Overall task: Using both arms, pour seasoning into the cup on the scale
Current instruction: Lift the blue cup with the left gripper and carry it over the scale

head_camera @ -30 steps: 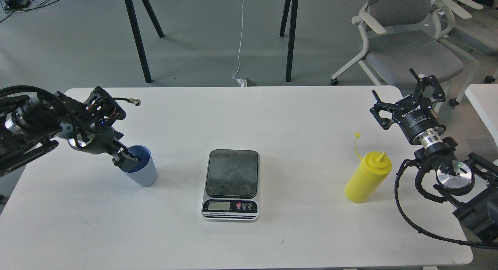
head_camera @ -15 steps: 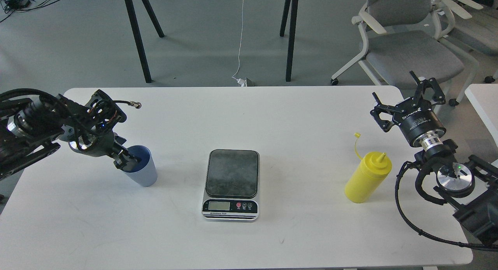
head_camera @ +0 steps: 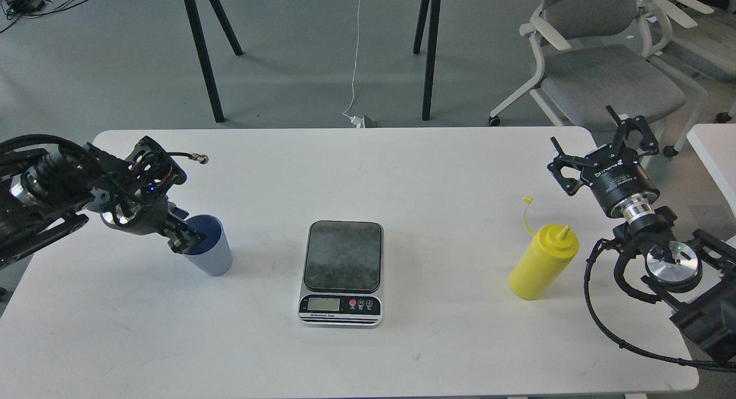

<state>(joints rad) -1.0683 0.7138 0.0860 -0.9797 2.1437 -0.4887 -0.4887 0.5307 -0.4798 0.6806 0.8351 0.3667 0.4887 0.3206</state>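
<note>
The left tool pinches the rim of the cup, which stands on the desk left of the scale. A one-sided rim grip may let it tip when lifted. The right tool is spread, clear of the seasoning.

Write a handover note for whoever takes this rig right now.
Left gripper: at the near-left rim of the cup, grip state unclear.
Right gripper: open, empty, raised behind and right of the seasoning.
Cup stands upright on the table, left of the scale. Scale plate bare. Seasoning upright, cap off its nozzle.
Done: nothing placed or poured.
Left: cup onto scale, grasp seasoning, pour.
</note>
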